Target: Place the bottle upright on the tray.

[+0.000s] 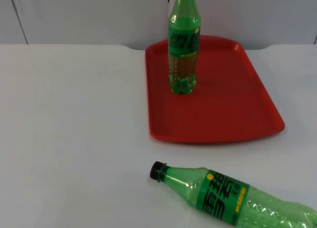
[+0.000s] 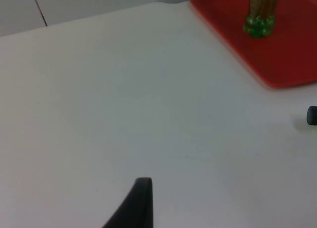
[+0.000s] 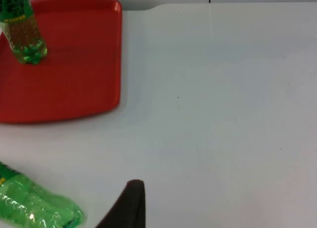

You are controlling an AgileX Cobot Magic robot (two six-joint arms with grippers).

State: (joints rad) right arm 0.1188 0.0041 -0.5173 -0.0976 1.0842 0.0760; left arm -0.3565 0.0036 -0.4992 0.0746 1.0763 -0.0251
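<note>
Standing upright on the red tray (image 1: 223, 109) is one green bottle (image 1: 184, 49), set toward the tray's far left part, its base resting on the red floor and its label facing the top view. From my left wrist view I see that bottle's lower end (image 2: 258, 17) on the tray (image 2: 292, 64), and from my right wrist view its lower part (image 3: 22, 32) on the tray (image 3: 74, 79) as well. A second green bottle (image 1: 233, 198) lies on its side on the white surface (image 1: 74, 129), in front of the tray and apart from it, its black cap (image 1: 157, 170) pointing left and its body running off toward the near right. My right wrist view catches its bottom end (image 3: 34, 208) near my fingertip; my left wrist view catches the black cap (image 2: 311, 115). My left gripper (image 2: 141, 198) and my right gripper (image 3: 130, 200) both hang over bare surface, grasping nothing; I cannot tell whether either is released or clenched.
</note>
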